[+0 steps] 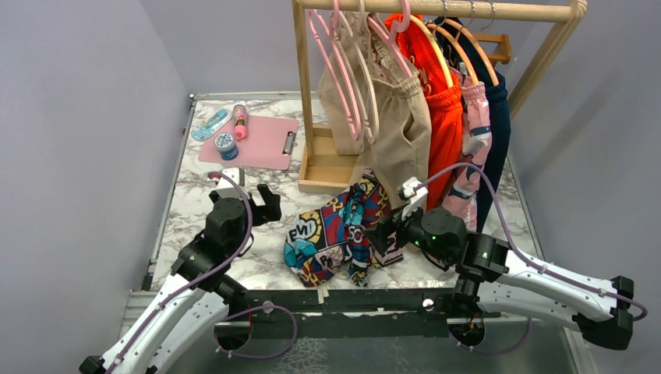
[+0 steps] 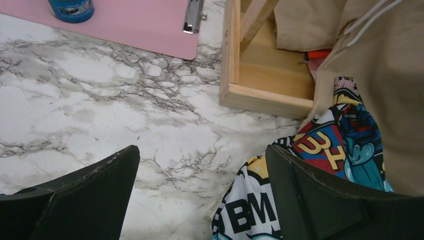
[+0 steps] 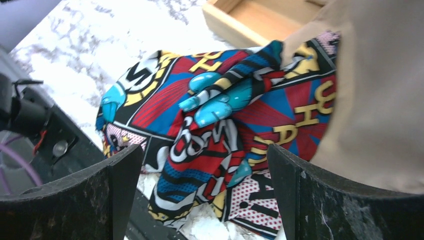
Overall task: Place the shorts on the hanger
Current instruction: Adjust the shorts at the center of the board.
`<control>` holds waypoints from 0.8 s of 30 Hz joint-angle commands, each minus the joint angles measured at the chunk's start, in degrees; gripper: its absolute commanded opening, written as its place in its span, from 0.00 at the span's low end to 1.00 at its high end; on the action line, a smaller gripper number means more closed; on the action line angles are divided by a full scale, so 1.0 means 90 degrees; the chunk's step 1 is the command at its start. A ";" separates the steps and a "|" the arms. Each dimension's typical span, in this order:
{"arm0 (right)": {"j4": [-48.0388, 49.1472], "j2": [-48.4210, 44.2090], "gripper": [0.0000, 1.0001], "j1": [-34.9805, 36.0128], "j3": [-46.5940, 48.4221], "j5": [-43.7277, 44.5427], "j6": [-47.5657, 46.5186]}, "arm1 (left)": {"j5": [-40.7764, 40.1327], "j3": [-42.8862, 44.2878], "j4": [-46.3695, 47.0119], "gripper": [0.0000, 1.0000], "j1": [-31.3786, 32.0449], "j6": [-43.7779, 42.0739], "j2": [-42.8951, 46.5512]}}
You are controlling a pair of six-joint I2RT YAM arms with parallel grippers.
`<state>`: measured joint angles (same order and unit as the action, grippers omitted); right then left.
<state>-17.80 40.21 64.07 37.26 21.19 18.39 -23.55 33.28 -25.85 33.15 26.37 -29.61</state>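
Note:
The comic-print shorts point(image 1: 339, 230) lie crumpled on the marble table near its front edge, partly under the hanging beige shorts. They also show in the left wrist view point(image 2: 320, 150) and the right wrist view point(image 3: 215, 115). A slim cream piece point(image 1: 321, 294), perhaps part of the hanger, pokes out below the shorts' near edge; the rest is hidden. My left gripper point(image 1: 243, 195) is open and empty over bare marble, with the shorts' left edge by its right finger point(image 2: 320, 200). My right gripper point(image 1: 380, 238) is open and empty just above the shorts' right side point(image 3: 205, 150).
A wooden clothes rack with a tray base point(image 1: 323, 167) stands at the back. It holds pink hangers, beige shorts point(image 1: 397, 132), an orange garment point(image 1: 444, 117) and darker clothes. A pink clipboard point(image 1: 257, 140), a blue jar point(image 1: 225, 145) and a pink tube point(image 1: 239, 121) lie at the back left.

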 commanded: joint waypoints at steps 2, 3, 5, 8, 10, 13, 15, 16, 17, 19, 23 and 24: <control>0.0286 0.0620 0.94 0.0039 0.0070 -0.1290 -0.0131 | 0.0483 -0.0138 0.0463 0.97 0.0043 -0.0330 0.0328; 0.0293 0.0761 0.93 0.0036 0.0100 -0.1307 -0.0109 | 0.0503 -0.0136 0.0464 0.97 0.0041 -0.0332 0.0339; 0.0352 0.0994 0.92 0.0038 0.0086 -0.1314 -0.0019 | 0.0530 -0.0135 0.0473 0.97 0.0043 -0.0338 0.0344; 0.0591 0.1201 0.89 0.0034 -0.0063 -0.1403 0.0143 | 0.0546 -0.0133 0.0477 0.97 0.0052 -0.0333 0.0332; 0.0771 0.1324 0.87 0.0039 -0.0159 -0.1406 0.0311 | 0.0546 -0.0151 0.0501 0.97 0.0052 -0.0334 0.0316; 0.1016 0.1575 0.78 0.0039 -0.0222 -0.1440 0.0647 | 0.0573 -0.0155 0.0522 0.97 0.0053 -0.0332 0.0278; 0.1139 0.1781 0.70 0.0044 -0.0230 -0.1537 0.0897 | 0.0584 -0.0143 0.0510 0.97 0.0052 -0.0334 0.0256; 0.1201 0.1873 0.65 0.0040 -0.0233 -0.1586 0.0968 | 0.0601 -0.0143 0.0515 0.97 0.0052 -0.0333 0.0252; 0.1228 0.1960 0.60 0.0048 -0.0231 -0.1609 0.1037 | 0.0620 -0.0143 0.0515 0.97 0.0048 -0.0335 0.0244; 0.1214 0.2076 0.51 0.0043 -0.0210 -0.1657 0.1120 | 0.0643 -0.0131 0.0526 0.96 0.0053 -0.0337 0.0260; 0.1109 0.1996 0.34 0.0057 -0.0172 -0.1766 0.1184 | 0.0620 -0.0116 0.0570 0.97 0.0054 -0.0277 0.0350; 0.1075 0.1970 0.28 0.0053 -0.0143 -0.1819 0.1188 | 0.0719 -0.0165 0.0675 0.99 0.0048 -0.0234 0.0384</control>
<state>-9.61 59.07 64.14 35.92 7.35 27.14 -19.09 32.38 -22.76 33.41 24.12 -27.35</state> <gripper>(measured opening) 0.368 0.966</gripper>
